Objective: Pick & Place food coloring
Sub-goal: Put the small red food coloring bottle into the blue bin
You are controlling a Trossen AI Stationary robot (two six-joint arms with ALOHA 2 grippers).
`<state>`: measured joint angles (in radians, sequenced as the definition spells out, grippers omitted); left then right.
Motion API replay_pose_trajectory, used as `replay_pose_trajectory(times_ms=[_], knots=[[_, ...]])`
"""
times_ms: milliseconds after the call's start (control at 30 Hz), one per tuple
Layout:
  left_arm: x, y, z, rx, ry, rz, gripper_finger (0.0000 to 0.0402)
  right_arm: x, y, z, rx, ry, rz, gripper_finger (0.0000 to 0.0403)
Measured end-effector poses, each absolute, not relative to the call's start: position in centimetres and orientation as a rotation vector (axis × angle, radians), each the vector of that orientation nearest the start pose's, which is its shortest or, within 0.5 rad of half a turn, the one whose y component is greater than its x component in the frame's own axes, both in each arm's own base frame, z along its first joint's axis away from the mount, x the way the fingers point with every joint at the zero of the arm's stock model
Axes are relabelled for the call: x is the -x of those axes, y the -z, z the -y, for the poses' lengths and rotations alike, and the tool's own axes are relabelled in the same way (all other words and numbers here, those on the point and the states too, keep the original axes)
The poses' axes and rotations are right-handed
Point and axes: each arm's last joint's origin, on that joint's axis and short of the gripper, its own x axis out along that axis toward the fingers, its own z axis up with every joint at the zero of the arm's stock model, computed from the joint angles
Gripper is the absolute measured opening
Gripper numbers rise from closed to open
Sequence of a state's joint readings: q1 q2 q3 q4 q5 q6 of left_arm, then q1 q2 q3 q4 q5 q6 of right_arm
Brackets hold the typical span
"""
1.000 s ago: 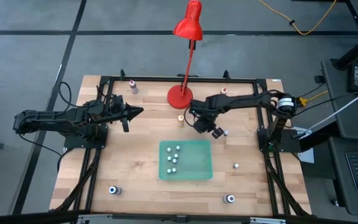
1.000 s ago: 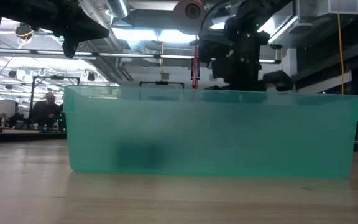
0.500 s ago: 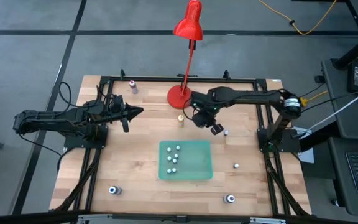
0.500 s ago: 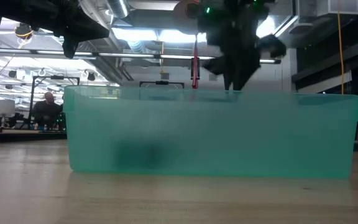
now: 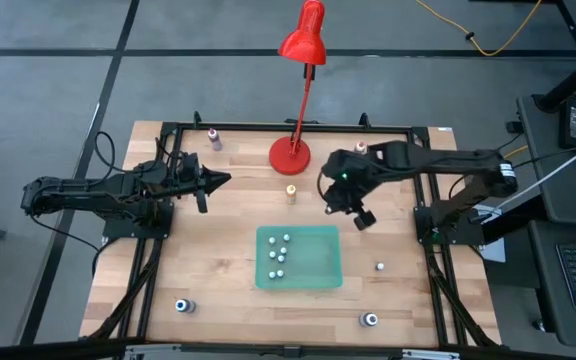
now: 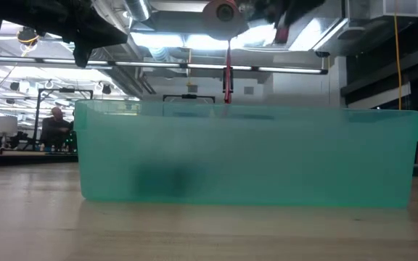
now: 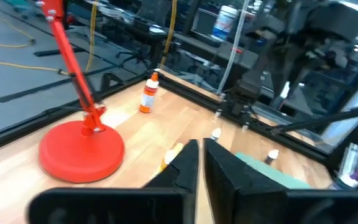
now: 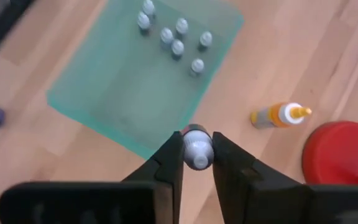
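Now tiny grey-white-capped food coloring bottle (image 8: 196, 148)

Light was even and bright from overhead; ceiling strip lights (image 6: 194, 40) glared in the low view. The green tray (image 6: 245, 156) looked hazy, and both wrist views were blurred.

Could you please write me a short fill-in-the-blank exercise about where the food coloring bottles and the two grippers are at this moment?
1. The right gripper is shut on a small ____.
2. The number of bottles standing in the green tray is ____.
3. The orange bottle lies on the table next to the round base of the red ____.
4. The left gripper waits at the table's ____ side.

Missing words: bottle; seven; lamp; left
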<state>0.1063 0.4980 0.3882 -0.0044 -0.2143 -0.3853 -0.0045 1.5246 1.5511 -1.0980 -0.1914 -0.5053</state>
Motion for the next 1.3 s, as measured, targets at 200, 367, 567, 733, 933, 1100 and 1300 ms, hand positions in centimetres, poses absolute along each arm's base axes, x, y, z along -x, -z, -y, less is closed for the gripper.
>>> replay_pose_trajectory(times_ms=[200,367,567,733,933,1100,1300], knots=[[-13.2,-25.1,-2.0,0.346,-0.334,-0.058,0.0017,-29.8,-38.0,-3.4,0.383,-0.421,-0.947,0.0072],[-13.2,-25.1,-2.0,0.352,-0.337,-0.055,0.0017,-30.5,-39.1,-4.7,0.387,-0.414,-0.906,0.0072],[-13.2,-25.1,-2.0,0.355,-0.339,-0.055,0.0017,-31.2,-38.2,-6.0,0.459,-0.458,-0.923,0.0071],[-13.2,-25.1,-2.1,0.295,-0.36,-0.061,0.0017,-32.7,-36.7,-7.4,0.477,-0.494,-0.942,0.0074],[-13.2,-25.1,-2.2,0.287,-0.391,-0.057,0.0018,-35.1,-34.2,-9.4,0.496,-0.532,-0.944,0.0073],[-13.2,-25.1,-2.2,0.288,-0.382,-0.059,0.0018,-37.3,-31.2,-10.7,0.491,-0.544,-0.984,0.0076],[-13.2,-25.1,-2.1,0.291,-0.363,-0.061,0.0017,-39.5,-27.2,-11.4,0.452,-0.524,-1.079,0.0073]])
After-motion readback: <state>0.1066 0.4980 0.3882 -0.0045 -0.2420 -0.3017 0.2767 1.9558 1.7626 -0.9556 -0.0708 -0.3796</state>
